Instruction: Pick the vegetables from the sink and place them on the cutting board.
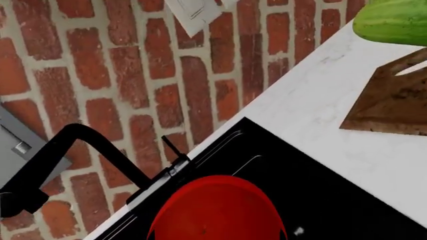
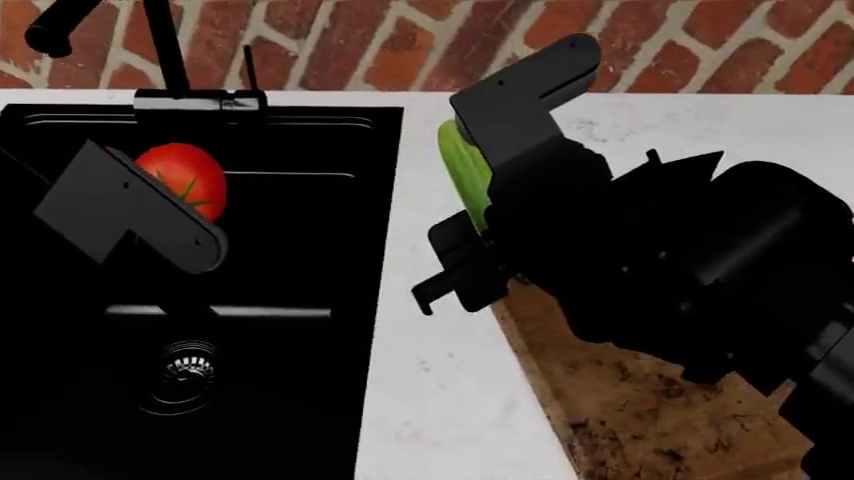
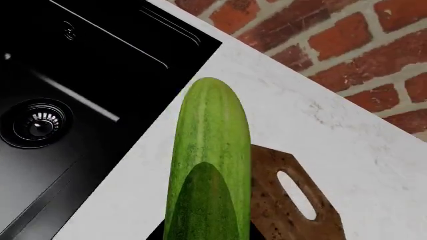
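The red tomato [image 2: 187,172] is over the back of the black sink [image 2: 307,300]. My left gripper [image 2: 158,205] is around it and seems shut on it. In the left wrist view the tomato [image 1: 213,212] fills the space between the jaws and the fingers are hidden. My right gripper [image 2: 474,215] is shut on the long green cucumber [image 2: 461,165] and holds it over the counter at the slot end of the brown cutting board [image 2: 641,410]. The right wrist view shows the cucumber [image 3: 210,160] beside the board's handle slot [image 3: 297,195].
The black faucet [image 2: 160,50] stands behind the sink against the brick wall [image 2: 400,40]. The round metal drain [image 2: 187,365] is in the sink floor. White counter [image 2: 441,400] lies between the sink and the board. My right arm [image 2: 681,270] hides much of the board.
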### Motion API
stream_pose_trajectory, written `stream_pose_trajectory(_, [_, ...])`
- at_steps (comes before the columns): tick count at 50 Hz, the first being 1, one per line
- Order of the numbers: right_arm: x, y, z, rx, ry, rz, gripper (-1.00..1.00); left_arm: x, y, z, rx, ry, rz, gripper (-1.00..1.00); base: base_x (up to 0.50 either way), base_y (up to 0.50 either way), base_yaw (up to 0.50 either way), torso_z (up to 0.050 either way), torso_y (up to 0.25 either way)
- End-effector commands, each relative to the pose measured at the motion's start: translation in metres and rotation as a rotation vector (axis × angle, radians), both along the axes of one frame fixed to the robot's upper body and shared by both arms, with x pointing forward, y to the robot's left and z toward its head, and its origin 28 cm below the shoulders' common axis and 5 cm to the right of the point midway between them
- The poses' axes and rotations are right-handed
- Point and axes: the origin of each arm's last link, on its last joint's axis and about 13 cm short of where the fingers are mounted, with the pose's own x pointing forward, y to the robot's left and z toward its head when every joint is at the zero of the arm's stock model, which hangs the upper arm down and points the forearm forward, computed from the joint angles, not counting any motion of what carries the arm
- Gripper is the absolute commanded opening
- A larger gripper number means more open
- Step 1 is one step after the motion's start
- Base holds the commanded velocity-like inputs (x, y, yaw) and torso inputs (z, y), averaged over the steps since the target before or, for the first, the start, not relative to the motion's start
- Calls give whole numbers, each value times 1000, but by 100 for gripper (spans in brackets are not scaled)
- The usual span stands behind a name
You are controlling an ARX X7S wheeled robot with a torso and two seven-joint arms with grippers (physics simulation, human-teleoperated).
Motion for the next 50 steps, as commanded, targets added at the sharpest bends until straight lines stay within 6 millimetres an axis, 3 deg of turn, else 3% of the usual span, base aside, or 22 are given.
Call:
stream_pose_trajectory(1, [1, 5, 11, 7, -62, 59, -100, 2, -5, 8, -33, -22, -4, -100, 0, -500, 0, 0, 0])
stream_pose_trajectory(25, [0, 2, 8, 38, -78, 67, -100, 3, -7, 10, -47, -67, 17, -100, 84, -500, 0, 0, 0])
stream_pose_trajectory(33, [-5, 0, 7, 57, -87, 57, -100, 8, -20, 27, -147, 24, -59, -100, 143, -411, 0, 0, 2])
stream_pose_trajectory(38, [-15, 1, 12, 55, -99, 55, -100, 11, -40, 36, -204, 110, -138, -100, 0, 0, 0, 0, 0])
stream_pose_trajectory(50, [-23, 4, 22, 79, -86, 26, -100, 17, -60, 35, -231, 219, -174, -100, 0, 0, 0, 0, 1])
